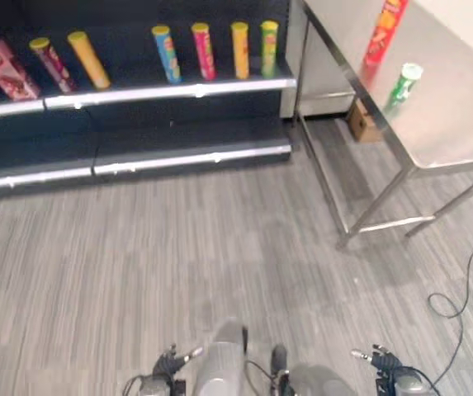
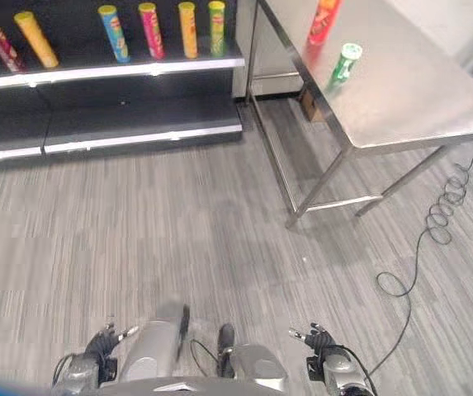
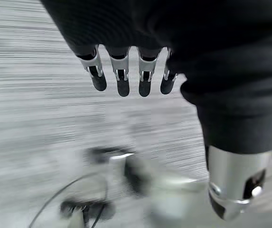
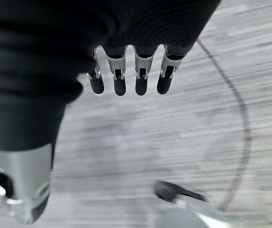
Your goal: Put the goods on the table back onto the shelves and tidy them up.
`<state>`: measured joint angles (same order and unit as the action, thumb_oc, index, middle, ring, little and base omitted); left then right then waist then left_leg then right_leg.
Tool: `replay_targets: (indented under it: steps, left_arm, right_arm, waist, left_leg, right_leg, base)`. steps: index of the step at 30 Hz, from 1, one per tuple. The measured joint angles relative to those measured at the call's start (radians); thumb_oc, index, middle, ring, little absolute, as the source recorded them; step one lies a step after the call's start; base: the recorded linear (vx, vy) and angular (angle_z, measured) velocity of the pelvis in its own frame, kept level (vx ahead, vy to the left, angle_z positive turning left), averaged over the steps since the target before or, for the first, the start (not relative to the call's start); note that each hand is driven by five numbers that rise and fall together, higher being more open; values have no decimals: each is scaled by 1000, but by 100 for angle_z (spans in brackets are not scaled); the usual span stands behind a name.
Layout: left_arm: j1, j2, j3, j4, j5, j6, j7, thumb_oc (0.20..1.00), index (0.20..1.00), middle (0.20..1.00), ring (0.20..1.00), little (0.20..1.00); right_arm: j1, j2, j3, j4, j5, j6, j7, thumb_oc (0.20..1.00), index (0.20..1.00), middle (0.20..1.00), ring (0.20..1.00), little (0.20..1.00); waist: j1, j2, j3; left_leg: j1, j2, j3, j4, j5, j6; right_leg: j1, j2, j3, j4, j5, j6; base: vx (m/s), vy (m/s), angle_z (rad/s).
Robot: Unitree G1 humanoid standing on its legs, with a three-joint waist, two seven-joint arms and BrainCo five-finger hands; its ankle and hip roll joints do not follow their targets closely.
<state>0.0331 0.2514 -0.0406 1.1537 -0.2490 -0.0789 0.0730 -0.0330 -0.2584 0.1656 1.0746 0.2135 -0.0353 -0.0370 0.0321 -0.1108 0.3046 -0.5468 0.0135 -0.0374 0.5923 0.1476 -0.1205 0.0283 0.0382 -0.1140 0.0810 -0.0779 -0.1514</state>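
Silver fingers (image 3: 120, 71) — dark tips, ribbed covers

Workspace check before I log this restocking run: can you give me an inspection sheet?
Surface: steel table at right, grey plank floor below.
Job's things: red can and green can on the table; six cans stand on the upper shelf, lower shelf bare.
Clutter: cardboard box under the table; pink box on the shelf at left.
Hands: left hand and right hand open, holding nothing, low over the floor.
Cables: coiled cable on the floor by the table.
Surroundings: dark shelving unit at left, pale wall behind the table.
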Motion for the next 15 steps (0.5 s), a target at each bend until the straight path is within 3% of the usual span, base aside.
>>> replay_targets:
  steps: [1,2,3,4,6,8,9,10,12,13,14,15]
  left_arm:
    - [10,-22,2,-1,-25,-2,0,1000,1000,1000,1000,1000]
    - [10,-36,3,2,-29,-6,-1,1000,1000,1000,1000,1000]
    - [-1,-41,6,7,-34,-5,-1,1000,1000,1000,1000,1000]
    - [0,-47,12,21,-34,-4,0,1000,1000,1000,1000,1000]
    - [12,-43,18,25,-34,-5,-1,1000,1000,1000,1000,1000]
    - [17,-43,36,32,-24,-7,-1,1000,1000,1000,1000,1000]
    - [23,-42,47,31,-19,-6,-1,1000,1000,1000,1000,1000]
    - [31,-40,47,28,-18,-7,-2,1000,1000,1000,1000,1000]
    - [32,-40,40,25,-14,-6,0,1000,1000,1000,1000,1000]
    - [44,-31,28,14,-13,-9,-3,1000,1000,1000,1000,1000]
    - [26,-13,27,18,-12,-7,-2,1000,1000,1000,1000,1000]
    - [12,-2,27,11,-12,-8,-2,1000,1000,1000,1000,1000]
  right_arm:
    - [-1,-5,5,5,-1,10,-1,1000,1000,1000,1000,1000]
    - [-14,-19,14,11,-2,9,3,1000,1000,1000,1000,1000]
    - [-27,-30,4,20,-8,8,3,1000,1000,1000,1000,1000]
    - [-32,-39,-2,23,-10,7,3,1000,1000,1000,1000,1000]
    - [-17,-43,-2,22,-15,6,7,1000,1000,1000,1000,1000]
    - [-12,-46,2,26,-18,4,12,1000,1000,1000,1000,1000]
    - [-7,-45,2,42,-20,5,21,1000,1000,1000,1000,1000]
    - [1,-46,2,41,-20,4,23,1000,1000,1000,1000,1000]
    - [41,-54,19,40,-45,6,25,1000,1000,1000,1000,1000]
    - [53,-63,41,35,-60,7,25,1000,1000,1000,1000,1000]
    - [65,-48,45,27,-60,9,30,1000,1000,1000,1000,1000]
    - [63,-39,39,26,-60,9,31,1000,1000,1000,1000,1000]
  waist:
    - [11,40,-6]
    - [30,77,-14]
    - [37,108,9]
    - [38,132,9]
    - [47,133,-9]
    - [54,141,-39]
    - [52,141,-66]
    - [50,138,-84]
    - [50,125,-116]
    - [45,126,-132]
    - [28,82,-148]
    - [23,68,-151]
  left_leg:
    - [42,24,18,-431,-5,-12]
    - [95,58,9,-712,-11,-20]
    - [79,80,20,-708,-21,-38]
    - [75,92,70,-707,-29,-49]
    - [124,104,140,-701,-19,-31]
    - [183,103,129,-697,-12,-20]
    - [257,98,100,-703,0,-4]
    - [275,88,100,-703,13,13]
    - [379,48,140,-704,42,53]
    - [415,57,152,-703,32,112]
    - [437,28,157,-697,28,127]
    - [453,19,166,-697,8,139]
  right_leg:
    - [26,23,16,-77,-15,55]
    - [40,53,36,-113,-22,68]
    - [49,70,71,-121,-2,37]
    - [61,72,71,-119,8,29]
    - [75,60,125,-109,8,27]
    - [86,59,175,-112,9,57]
    - [101,61,236,-114,-2,78]
    - [100,58,255,-115,-11,77]
    - [136,25,282,-89,-62,138]
    - [138,29,282,-40,-104,185]
    - [127,-1,266,4,-127,195]
    - [104,-3,257,77,-140,216]
  base:
    - [740,119,-33]
    - [643,125,-57]
    - [333,94,-70]
    - [328,136,-57]
    - [413,203,-63]
    - [580,270,-91]
    - [642,284,-102]
    - [484,211,-94]
    - [287,142,-77]
    - [424,220,-53]
    - [373,210,-27]
    - [364,278,-4]
